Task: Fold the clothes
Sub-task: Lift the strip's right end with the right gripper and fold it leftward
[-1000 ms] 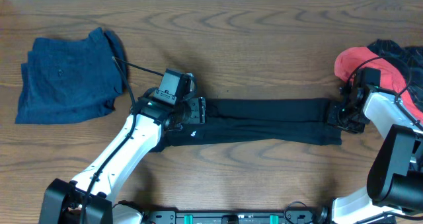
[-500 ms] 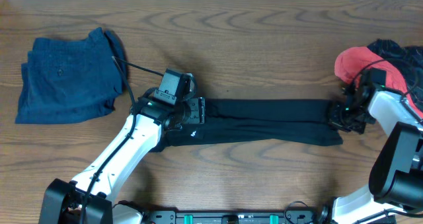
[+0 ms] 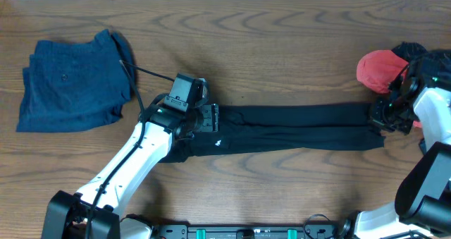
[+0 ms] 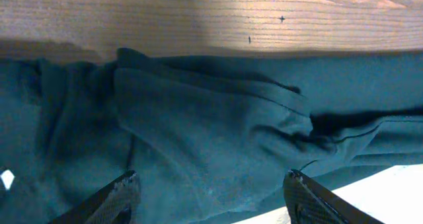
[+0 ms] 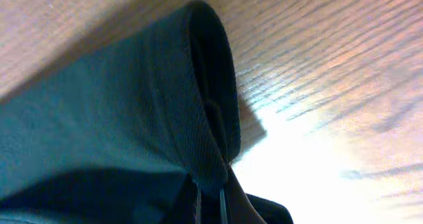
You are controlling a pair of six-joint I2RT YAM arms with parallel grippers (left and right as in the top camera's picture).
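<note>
Black trousers [image 3: 296, 126] lie stretched left to right across the middle of the wooden table. My left gripper [image 3: 206, 119] is open and sits over the waist end; in the left wrist view [image 4: 211, 184] its two fingers straddle the dark fabric [image 4: 198, 118]. My right gripper [image 3: 384, 119] is shut on the leg-cuff end of the trousers; the right wrist view shows the cuff [image 5: 205, 85] pinched between the fingers [image 5: 211, 197].
A folded dark blue garment [image 3: 70, 80] lies at the far left. A red garment [image 3: 380, 70] and a dark one [image 3: 423, 56] are piled at the far right, just behind my right gripper.
My right gripper has moved to the right with the cuff end, pulling the trousers longer and straighter. The left arm has stayed where it was.
</note>
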